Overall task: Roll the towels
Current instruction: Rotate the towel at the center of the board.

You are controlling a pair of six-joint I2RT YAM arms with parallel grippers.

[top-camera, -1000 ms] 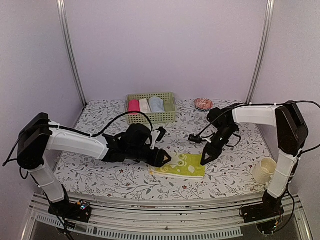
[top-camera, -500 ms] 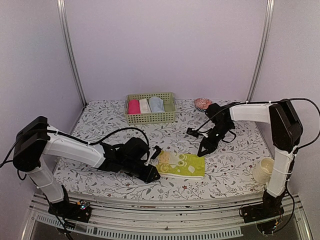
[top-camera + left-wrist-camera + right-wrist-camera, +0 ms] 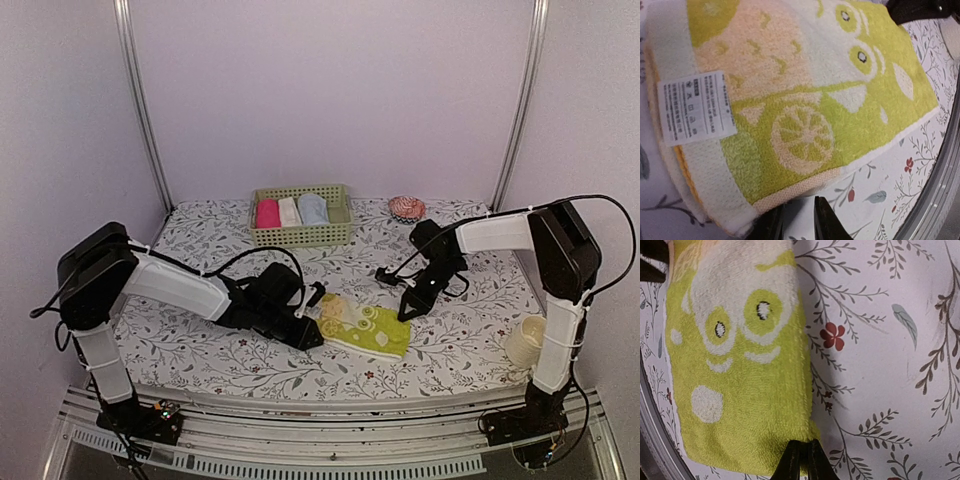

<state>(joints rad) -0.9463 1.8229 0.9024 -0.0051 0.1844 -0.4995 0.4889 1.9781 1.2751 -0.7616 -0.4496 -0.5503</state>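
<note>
Lying near-centre on the table (image 3: pixel 200 345), the towel (image 3: pixel 370 330) has its left end raised; left gripper (image 3: pixel 314 320) jaws, narrowly parted, are empty beside that end; right gripper (image 3: pixel 406 313) jaws, almost closed, nip its far right corner.

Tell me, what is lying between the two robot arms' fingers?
The yellow-green towel lies between the left fingers and the right fingers; the top view shows it.

The yellow-green towel (image 3: pixel 805 100) is looped terry cloth, nubbly and matt, with a flatter woven hem and a smooth white care label (image 3: pixel 695 107) on it. The flowered table cover (image 3: pixel 880 340) looks smooth with a faint sheen. The green basket (image 3: pixel 300 237) is latticed plastic.
</note>
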